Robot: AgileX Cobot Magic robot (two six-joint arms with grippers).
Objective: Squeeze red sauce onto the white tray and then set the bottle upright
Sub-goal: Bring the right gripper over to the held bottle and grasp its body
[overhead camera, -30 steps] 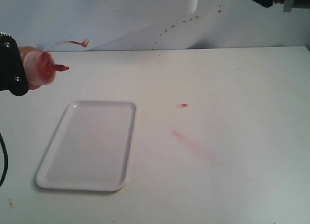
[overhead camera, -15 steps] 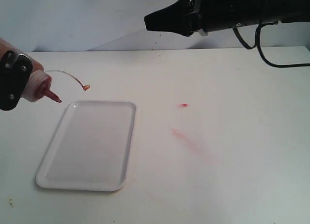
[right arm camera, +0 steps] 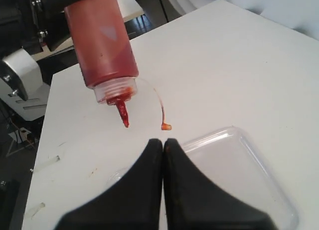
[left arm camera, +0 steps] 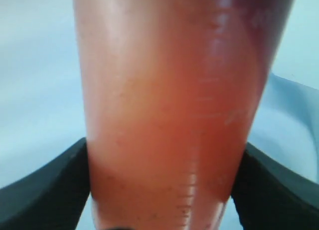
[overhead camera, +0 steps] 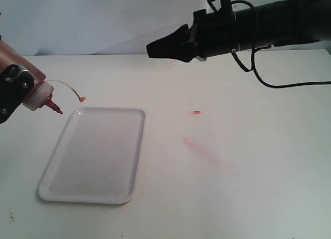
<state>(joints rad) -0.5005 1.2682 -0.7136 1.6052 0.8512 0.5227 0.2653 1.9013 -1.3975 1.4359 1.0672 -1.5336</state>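
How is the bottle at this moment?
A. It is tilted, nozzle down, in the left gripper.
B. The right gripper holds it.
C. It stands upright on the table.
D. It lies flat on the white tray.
A: the left gripper clamps the bottle, whose nozzle slants down beside a corner of the white tray; the right gripper is shut, empty.

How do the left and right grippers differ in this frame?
The left gripper is clamped around the tilted bottle; the right gripper is shut on nothing. The left sits at the exterior view's left edge, nozzle down beside the tray; the right reaches in from the right, pointing toward the bottle. Both are black and off the table.
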